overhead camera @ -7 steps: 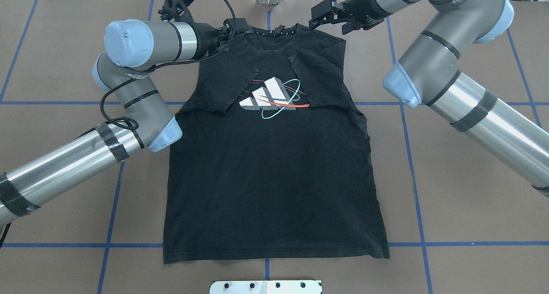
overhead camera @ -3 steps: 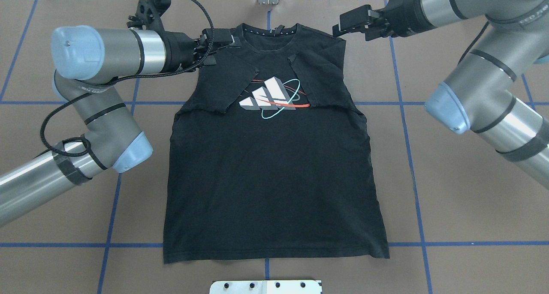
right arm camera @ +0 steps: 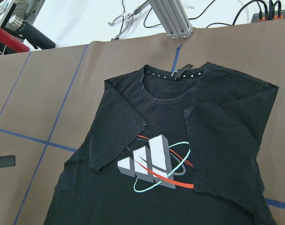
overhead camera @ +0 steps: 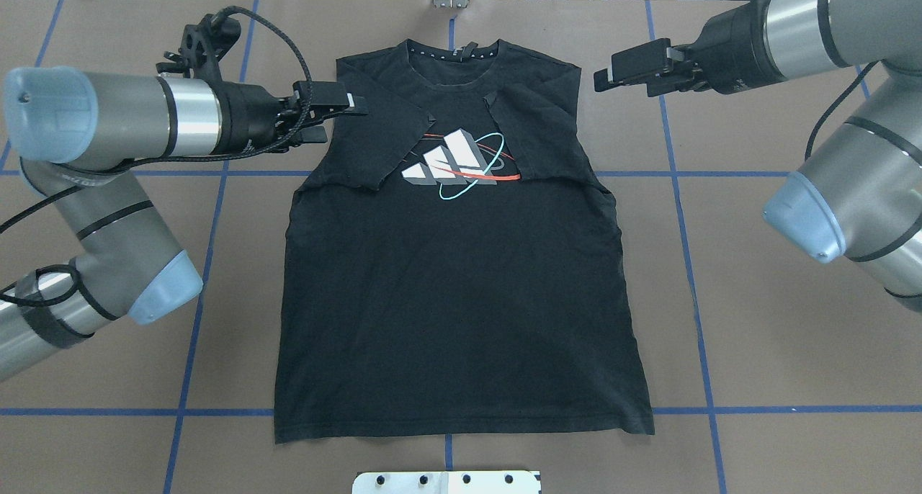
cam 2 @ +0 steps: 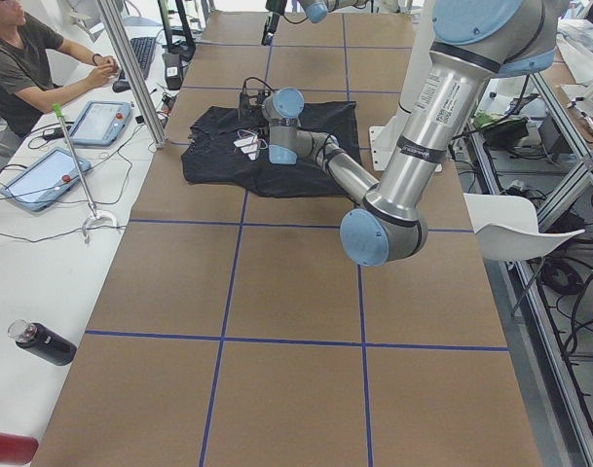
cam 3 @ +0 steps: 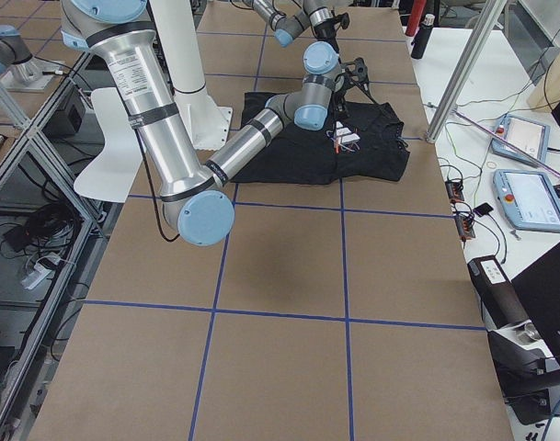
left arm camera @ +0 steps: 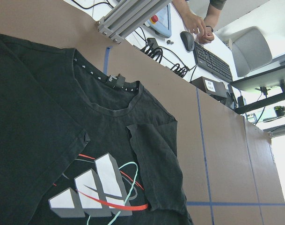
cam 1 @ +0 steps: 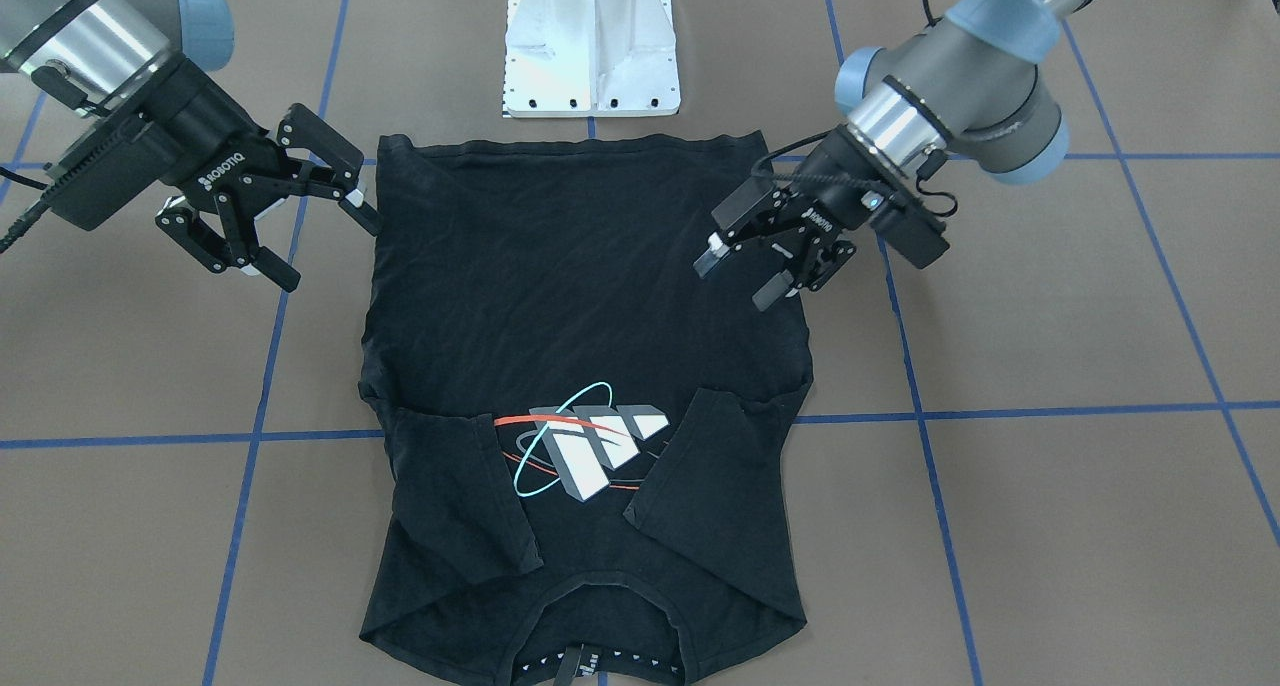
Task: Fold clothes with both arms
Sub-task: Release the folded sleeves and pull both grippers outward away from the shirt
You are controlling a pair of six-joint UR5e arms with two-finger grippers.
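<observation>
- Your left gripper (cam 1: 742, 269) has its jaws wide apart and holds nothing. It hangs above the shirt's edge on its own side.
- Your right gripper (cam 1: 315, 236) is just as wide open and just as empty. It sits off the cloth, beside the opposite edge.
- The T-shirt (overhead camera: 461, 299) lies flat on the table (overhead camera: 756, 350) with its logo (overhead camera: 457, 164) facing up. Both sleeves (overhead camera: 536, 137) are turned in over the chest, the collar (overhead camera: 452, 53) is far from the robot's base and the hem (overhead camera: 461, 429) is near it.
- If you come down over a turned-in sleeve, a finger could catch its loose edge and flip it back out.
- If you pinch too shallowly at the edge, you would likely take only the top layer, so the back would stay behind and bunch up.
- If the two grippers grab at unmatched spots or lift at different speeds, the soft fabric would probably skew and the fold would land crooked.
- If you drag low across the table, the cloth could wrinkle or the whole shirt could slide.
- If you bring both arms toward the middle, they could crowd each other.
</observation>
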